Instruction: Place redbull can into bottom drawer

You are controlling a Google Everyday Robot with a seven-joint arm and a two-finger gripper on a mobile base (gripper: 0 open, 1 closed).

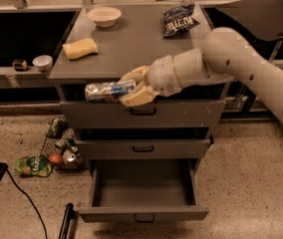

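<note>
My gripper (131,87) is shut on the redbull can (106,90), a slim blue and silver can held sideways with its end pointing left. The can hangs in the air in front of the cabinet's front edge, level with the top drawer (141,112). The bottom drawer (142,188) is pulled open below, a wide shallow grey box with nothing visible inside and a small black handle on its front. The can is well above the drawer and over its left half. My pale arm (241,63) reaches in from the right.
On the cabinet top (131,49) lie a yellow sponge (79,49), a white bowl (104,16) and a dark blue chip bag (178,20). A wire basket with cans and fruit (61,146) and a green bag (32,166) sit on the floor at left.
</note>
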